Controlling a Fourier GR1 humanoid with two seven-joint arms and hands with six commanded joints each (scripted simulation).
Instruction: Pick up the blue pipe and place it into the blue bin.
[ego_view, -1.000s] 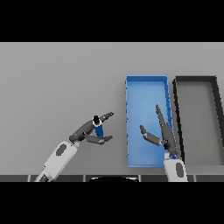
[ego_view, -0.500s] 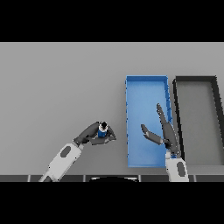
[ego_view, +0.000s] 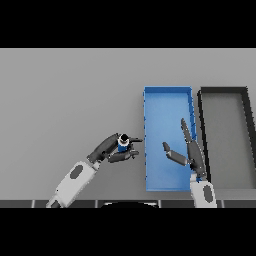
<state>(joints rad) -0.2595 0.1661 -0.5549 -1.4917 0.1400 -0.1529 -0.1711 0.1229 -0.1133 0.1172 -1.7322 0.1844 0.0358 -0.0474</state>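
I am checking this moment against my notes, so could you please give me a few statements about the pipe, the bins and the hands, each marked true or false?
1. The left hand has its fingers curled round the blue pipe. True.
2. The blue pipe already lies inside the blue bin. False: it is outside the bin, to its left, in the left hand.
3. The right hand shows over the blue bin with straight fingers and holds nothing. True.
4. The black bin stands to the left of the blue bin. False: it stands to its right.
5. Both bins sit on the grey table. True.
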